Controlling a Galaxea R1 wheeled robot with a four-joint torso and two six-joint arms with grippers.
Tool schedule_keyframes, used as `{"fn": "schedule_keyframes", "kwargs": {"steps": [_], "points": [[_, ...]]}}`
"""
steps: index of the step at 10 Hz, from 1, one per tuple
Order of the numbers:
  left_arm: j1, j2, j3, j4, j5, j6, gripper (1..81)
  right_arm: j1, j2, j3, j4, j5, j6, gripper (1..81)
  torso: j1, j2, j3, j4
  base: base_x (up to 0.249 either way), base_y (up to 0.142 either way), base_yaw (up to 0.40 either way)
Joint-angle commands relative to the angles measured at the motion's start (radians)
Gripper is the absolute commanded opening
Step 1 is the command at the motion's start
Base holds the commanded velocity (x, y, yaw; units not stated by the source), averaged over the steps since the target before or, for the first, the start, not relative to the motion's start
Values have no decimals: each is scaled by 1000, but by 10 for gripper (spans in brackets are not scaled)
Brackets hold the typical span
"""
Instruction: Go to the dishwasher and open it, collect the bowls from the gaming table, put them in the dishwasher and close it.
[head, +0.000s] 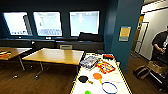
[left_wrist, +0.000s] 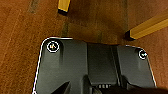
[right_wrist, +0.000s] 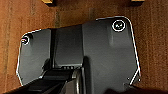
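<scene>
Gripper state: cannot be told for either arm; both wrist views look down past the robot's dark plate onto reddish-brown wood floor (left_wrist: 22, 37), with yellow wooden legs (left_wrist: 146, 28) standing on it. Ahead, in the head view, the long white-topped gaming table with a yellow edge (head: 120, 75) carries colourful game boxes (head: 105, 67), a small round orange bowl (head: 97, 75), a pale blue-rimmed bowl (head: 109, 87) and a lime green bowl (head: 87, 92) at the picture's lower edge. A plain wooden table (head: 56, 56) stands beside it. A person (head: 160, 43) stands at far right.
</scene>
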Motion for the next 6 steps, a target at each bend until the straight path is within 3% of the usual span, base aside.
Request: {"fn": "schedule_keyframes", "kwargs": {"steps": [1, 6], "points": [[-56, -1, 2, -4, 43, 1, 811, 57, -1, -1, 4, -47, 1, 811, 0, 0, 0, 0, 127, -77, 0], [-54, -6, 4, 1, 43, -2, 811, 54, -21, 8, -2, -47, -5, 811, 0, 0, 0, 0, 0, 0, 0]]}}
